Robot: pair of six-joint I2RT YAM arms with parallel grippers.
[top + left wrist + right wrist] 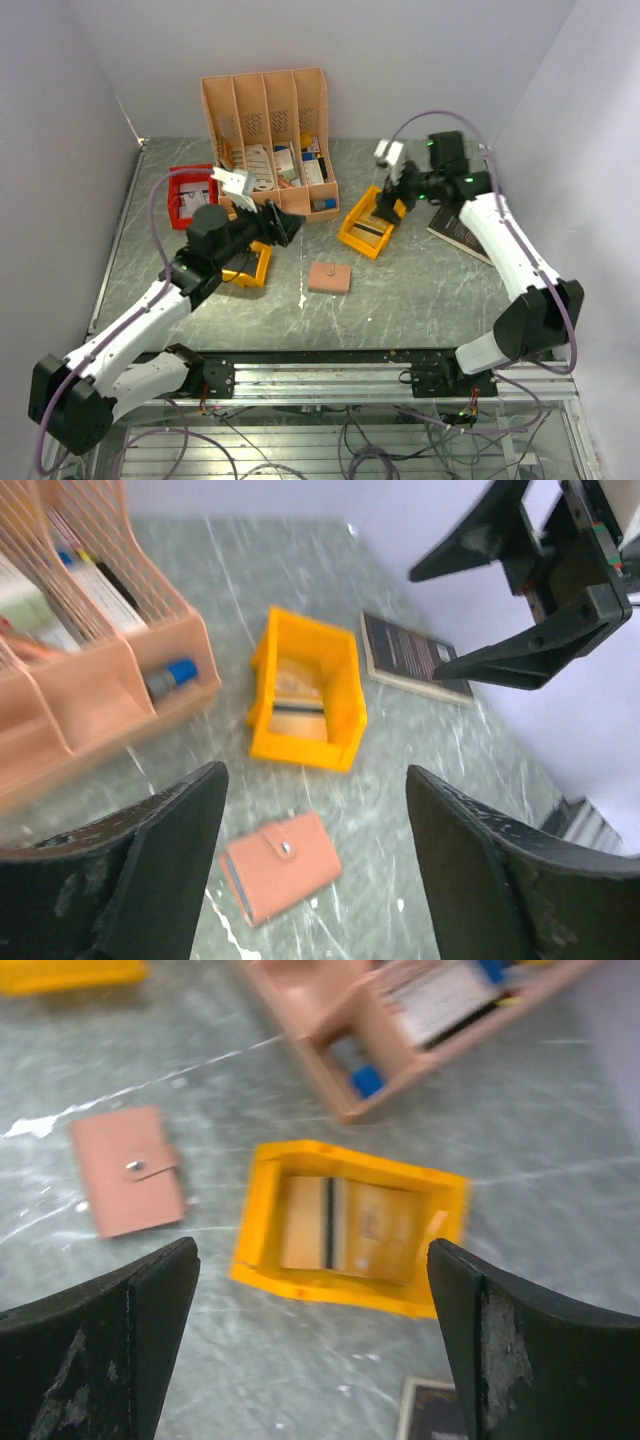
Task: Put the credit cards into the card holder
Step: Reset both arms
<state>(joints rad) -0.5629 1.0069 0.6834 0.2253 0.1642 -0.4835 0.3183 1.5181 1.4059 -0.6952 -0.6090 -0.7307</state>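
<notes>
Card holder (329,277): closed, snap side up, flat on the table, near the left gripper (312,780), farther from the right gripper (312,1250).
Long axis: across the table, slightly skewed.
Surface: grey marbled table (420,290), pale lilac walls (400,60).
Unclear: yellow bin (350,1165) under the right gripper, striped contents blurred.
Grippers: both spread wide, empty.

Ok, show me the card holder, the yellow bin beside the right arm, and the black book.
card holder (330,277), top external view, middle of its closed cover.
yellow bin (350,1157), right wrist view, on its rim.
black book (410,655), left wrist view, middle of its cover.
</notes>
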